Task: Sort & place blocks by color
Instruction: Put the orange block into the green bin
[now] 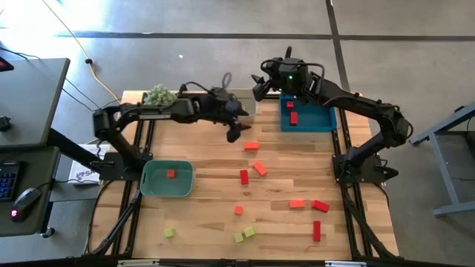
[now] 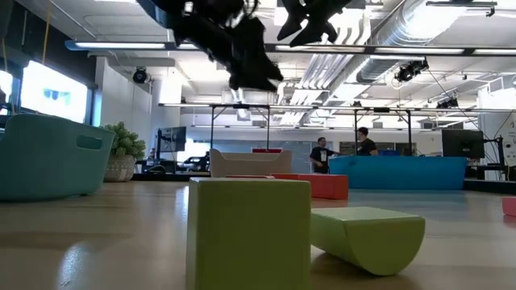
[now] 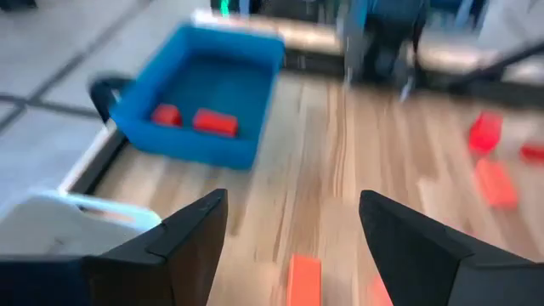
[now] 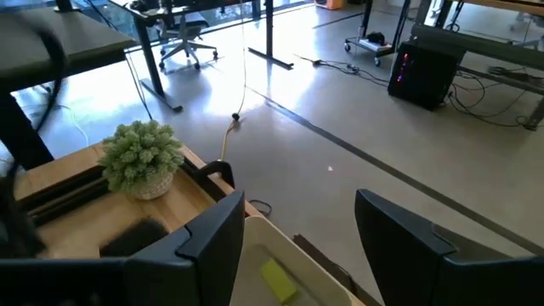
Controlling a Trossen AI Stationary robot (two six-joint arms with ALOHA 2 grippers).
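A teal tray [image 1: 151, 187] holding one orange block sits at the table's left, a fuzzy plant [image 1: 159, 94] behind it. The left gripper [image 1: 234, 133] hangs released and empty over mid-table, above the scattered blocks [image 1: 256, 167]. The right gripper [image 1: 257, 87], also released and empty, hangs beside the blue tray [image 1: 325, 122] holding two red blocks.

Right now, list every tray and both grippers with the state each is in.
Blue tray: upright on the table's far right, two red blocks inside.
Green tray: upright near the left edge, one red block inside.
White tray: one yellow-green block inside.
Left gripper: open, empty, above an orange block.
Right gripper: open, empty, raised over the table's far edge.
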